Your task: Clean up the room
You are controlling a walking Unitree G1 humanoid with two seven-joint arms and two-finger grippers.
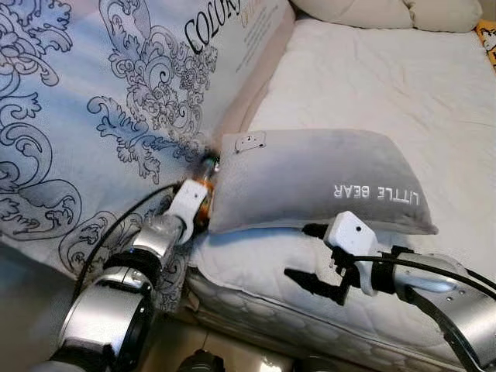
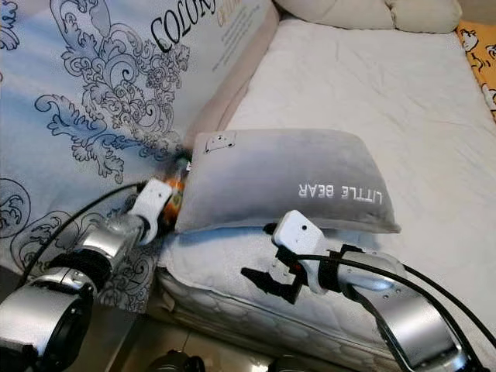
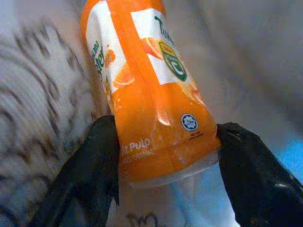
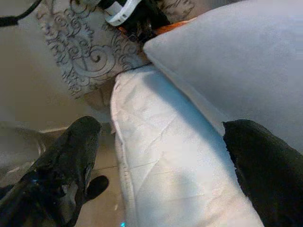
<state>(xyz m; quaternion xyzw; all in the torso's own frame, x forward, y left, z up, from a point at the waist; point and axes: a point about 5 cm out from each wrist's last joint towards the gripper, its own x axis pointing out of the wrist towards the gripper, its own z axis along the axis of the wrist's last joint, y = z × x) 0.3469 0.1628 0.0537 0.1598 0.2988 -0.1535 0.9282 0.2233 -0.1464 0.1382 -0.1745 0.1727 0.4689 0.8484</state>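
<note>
Slippage worries us: left gripper [image 3: 165,156] pinches the orange plastic juice bottle [image 3: 151,90] low, beside the grey rectangular pillow [image 1: 310,182]; right gripper [image 1: 310,256], fingers apart, hovers below the pillow.

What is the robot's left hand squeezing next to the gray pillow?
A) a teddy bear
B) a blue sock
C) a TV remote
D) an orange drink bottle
D: the left wrist view shows the left gripper with its black fingers clamped on both sides of an orange drink bottle, tucked beside the gray pillow on the bed.
</note>
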